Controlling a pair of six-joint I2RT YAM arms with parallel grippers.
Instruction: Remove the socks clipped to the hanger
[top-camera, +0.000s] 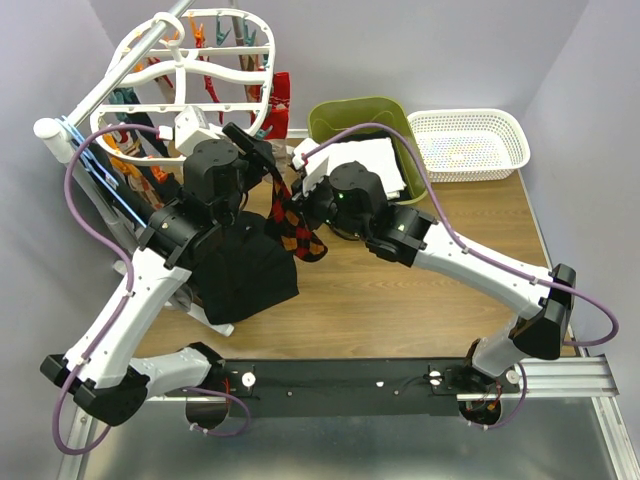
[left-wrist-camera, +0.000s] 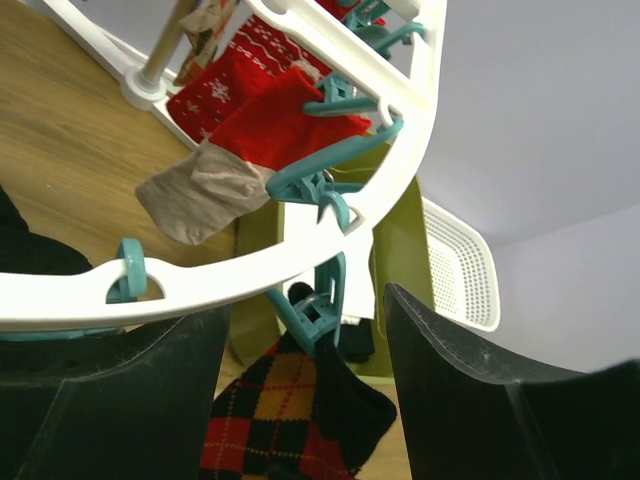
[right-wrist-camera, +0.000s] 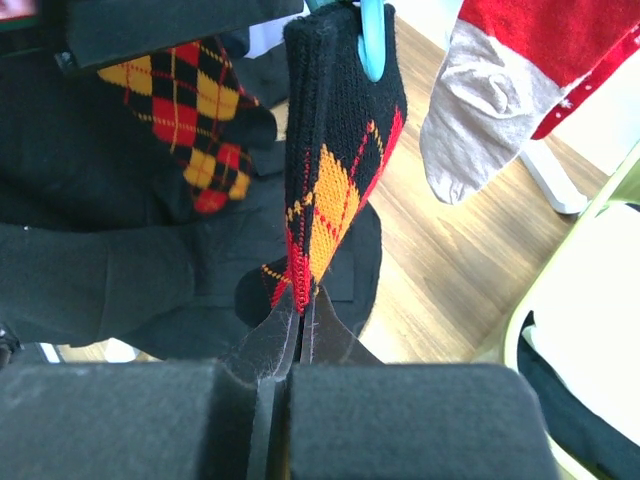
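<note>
— While the right gripper (right-wrist-camera: 298, 340) is closed tightly on the lower tip of the argyle sock (right-wrist-camera: 335, 180), what must the other arm do?

— The left gripper (left-wrist-camera: 305, 335) stands wide open, with one finger on each side of the teal clip (left-wrist-camera: 316, 300). This clip bites the top of the sock, just under the rim of the hanger (left-wrist-camera: 380, 190). I think the left gripper should close on the two handles of the clip, not on the cloth, so that the clip opens.

— And the right arm pulls at the same time?

— Only gently, downward and away from the frame. A strong pull before the clip opens can tilt the whole hanger or stretch the sock.

— Is the red sock (left-wrist-camera: 270, 130) with the grey toe in the way?

— It hangs near, on another clip, but apart from the fingers. The left gripper should work low, so that it does not catch it.
</note>
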